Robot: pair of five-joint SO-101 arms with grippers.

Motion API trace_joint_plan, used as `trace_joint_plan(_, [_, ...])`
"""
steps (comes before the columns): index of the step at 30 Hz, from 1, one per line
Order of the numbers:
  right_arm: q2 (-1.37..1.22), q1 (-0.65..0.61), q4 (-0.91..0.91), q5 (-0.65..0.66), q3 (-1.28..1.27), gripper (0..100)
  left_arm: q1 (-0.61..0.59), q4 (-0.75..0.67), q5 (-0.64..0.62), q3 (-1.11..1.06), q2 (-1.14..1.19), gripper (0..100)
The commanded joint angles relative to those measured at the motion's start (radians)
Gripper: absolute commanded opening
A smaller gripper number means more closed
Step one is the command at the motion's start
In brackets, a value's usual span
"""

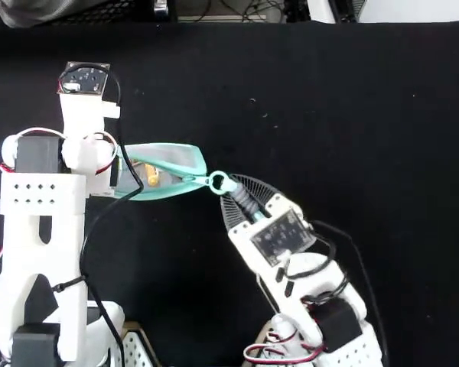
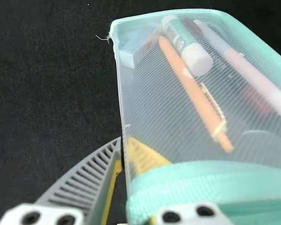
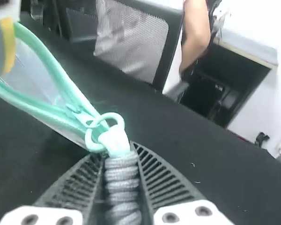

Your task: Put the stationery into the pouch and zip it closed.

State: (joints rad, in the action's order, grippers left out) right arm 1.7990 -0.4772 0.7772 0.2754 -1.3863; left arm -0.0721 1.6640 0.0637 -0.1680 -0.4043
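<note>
Right pincer (image 3: 118, 154): closed tight on the zip pull (image 3: 115, 140), with the teal ring just clear of the fingertips. Left pincer (image 2: 123, 152): clamped on the opposite end of the pouch (image 1: 168, 164), grey finger on the outside and yellow-padded finger on the far side of the mesh wall. The pouch hangs stretched between the two pincers over the black desk (image 1: 352, 115).

Seen through the mesh in the left wrist view:
- glue stick (image 2: 185, 40)
- orange pen (image 2: 192, 93)
- pink-and-white marker (image 2: 253, 77)
- pale blue block (image 2: 133, 49) in the far corner

All of them are inside the pouch.

The slider sits at the pouch's end nearest the right pincer. In the right wrist view, two teal bands spread apart going away from it. I can't tell how much of the zip is closed.
</note>
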Motion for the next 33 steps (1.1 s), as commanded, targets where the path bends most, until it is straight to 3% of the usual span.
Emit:
trace_joint_plan(1, [0.042,-0.068,0.006,-0.011,-0.016,10.3,-0.005,0.000,0.003,-0.005,0.011,3])
trace_joint_plan(5, [0.042,-0.140,0.025,-0.100,-0.012,20.0,-0.005,0.000,0.003,-0.005,0.012,3])
trace_joint_plan(19, [0.042,-0.147,-0.018,-0.110,0.010,15.0,-0.007,0.000,0.002,-0.007,0.012,3])
trace_joint_plan(28, [0.038,-0.204,0.083,-0.152,0.090,15.2,-0.007,-0.006,0.003,-0.007,0.012,3])
trace_joint_plan(33, [-0.101,-0.227,0.002,-0.152,0.091,15.2,-0.007,-0.006,0.002,-0.007,0.012,3])
